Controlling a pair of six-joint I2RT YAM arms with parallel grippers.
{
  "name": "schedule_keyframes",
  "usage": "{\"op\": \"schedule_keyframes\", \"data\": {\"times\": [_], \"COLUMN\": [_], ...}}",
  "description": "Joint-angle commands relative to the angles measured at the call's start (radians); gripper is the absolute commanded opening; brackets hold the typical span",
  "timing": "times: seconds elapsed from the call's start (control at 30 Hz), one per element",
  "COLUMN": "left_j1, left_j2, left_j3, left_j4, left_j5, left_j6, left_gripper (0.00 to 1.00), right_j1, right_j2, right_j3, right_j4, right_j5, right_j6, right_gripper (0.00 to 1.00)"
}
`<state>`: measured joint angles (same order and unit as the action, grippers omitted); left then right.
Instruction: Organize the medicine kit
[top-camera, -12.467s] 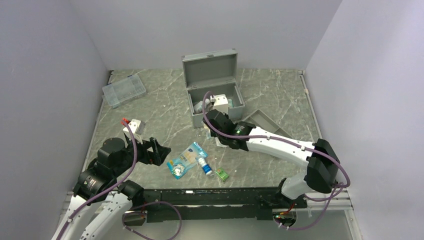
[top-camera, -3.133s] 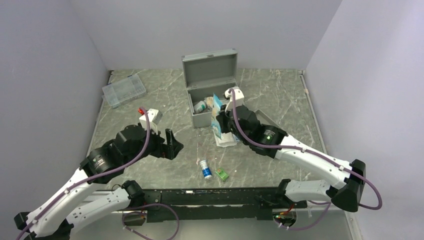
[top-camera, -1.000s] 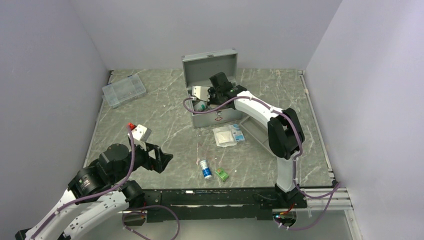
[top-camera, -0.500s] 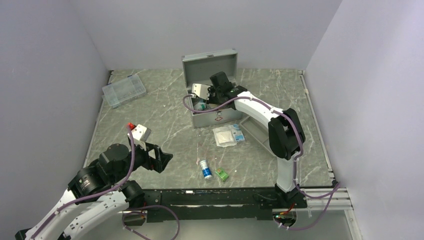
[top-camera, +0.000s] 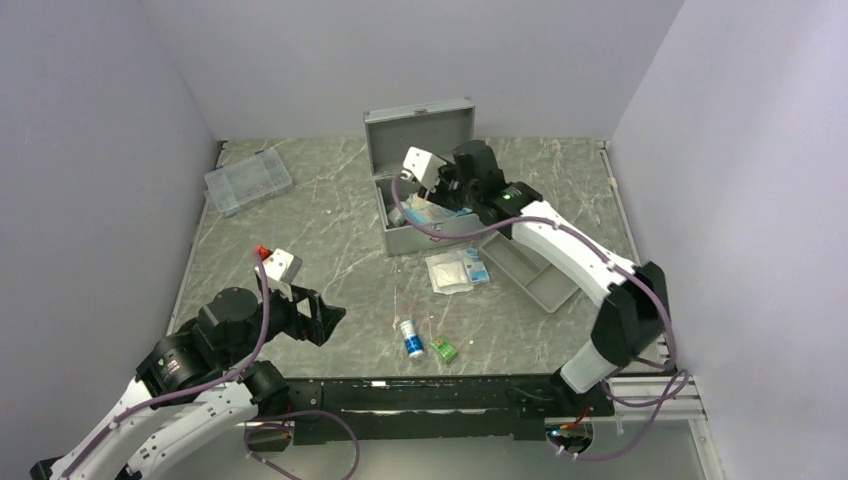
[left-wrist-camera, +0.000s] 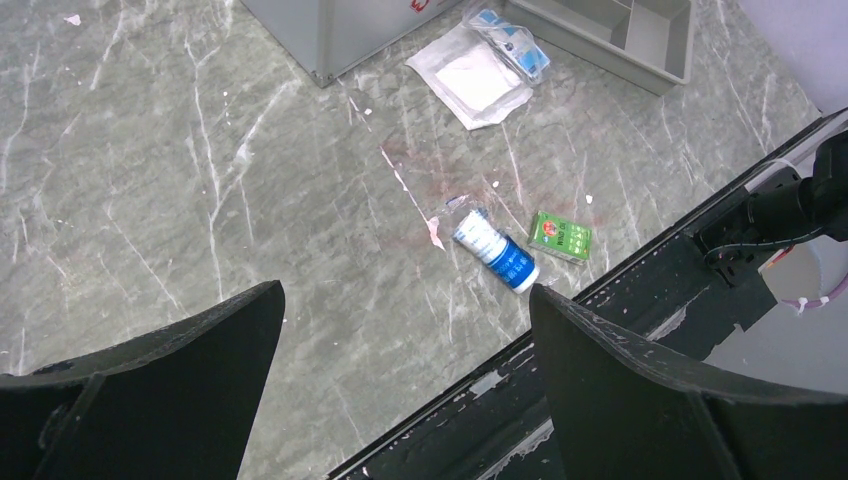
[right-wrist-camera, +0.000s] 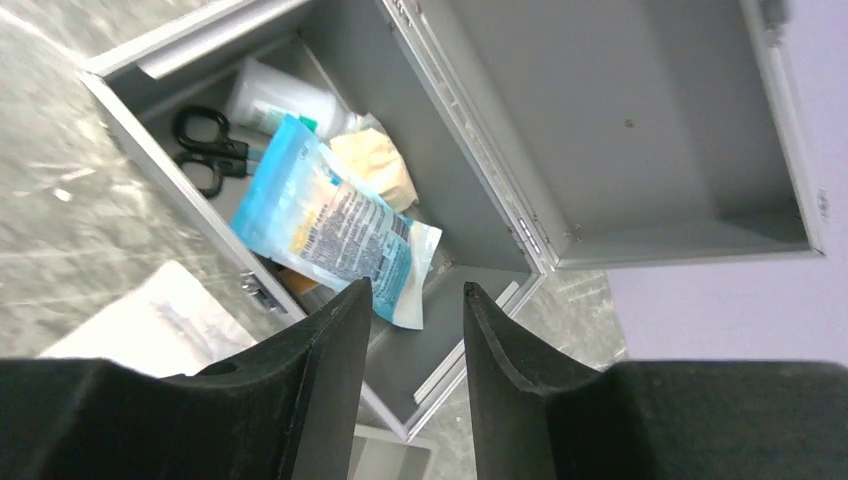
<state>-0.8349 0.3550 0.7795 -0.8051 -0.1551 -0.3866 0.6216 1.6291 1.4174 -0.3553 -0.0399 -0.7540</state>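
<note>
Medicine kit (top-camera: 420, 140) stands open at the far side of the table (top-camera: 330, 220); we think it is hard, heavy metal, so grab its handle (top-camera: 420, 109). Our left claw (left-wrist-camera: 400, 300) is wide, empty. Our right claw (right-wrist-camera: 415, 290), a bit open, holds nothing over the kit's blue pouch (right-wrist-camera: 330, 235).

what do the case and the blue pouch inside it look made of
Case: probably metal, matte silver-grey, with thin flat walls and a hinge strip. Blue pouch: likely plastic film, glossy and printed, creased and bent where it lies.
</note>
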Motion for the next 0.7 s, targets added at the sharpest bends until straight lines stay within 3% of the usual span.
{"op": "schedule_keyframes", "data": {"times": [0.0,0.07,0.1,0.33,0.5,0.67], "left_j1": [-0.004,-0.004,-0.003,-0.004,-0.003,-0.003], "left_j2": [-0.006,-0.007,-0.007,0.0,0.013,0.03], "left_j3": [0.0,0.002,0.001,0.001,0.0,0.004], "left_j4": [0.033,0.032,0.032,0.033,0.035,0.029], "left_j5": [0.001,0.001,0.001,0.004,0.013,0.009], "left_j6": [-0.005,-0.006,-0.005,-0.004,-0.006,-0.011], "left_gripper": [0.99,0.99,0.99,0.99,0.99,0.99], "right_j1": [0.003,0.004,0.004,0.004,-0.009,-0.014], "right_j2": [-0.143,-0.188,-0.211,-0.394,-0.488,-0.515], "right_j3": [-0.059,-0.076,-0.081,-0.198,-0.269,-0.266], "right_j4": [0.082,0.087,0.082,0.132,0.135,-0.038], "right_j5": [-0.063,-0.062,-0.072,-0.112,0.178,0.212], "right_j6": [0.166,0.238,0.273,0.488,0.803,0.911], "right_gripper": [0.44,0.97,1.0,1.0,1.0,1.0]}}
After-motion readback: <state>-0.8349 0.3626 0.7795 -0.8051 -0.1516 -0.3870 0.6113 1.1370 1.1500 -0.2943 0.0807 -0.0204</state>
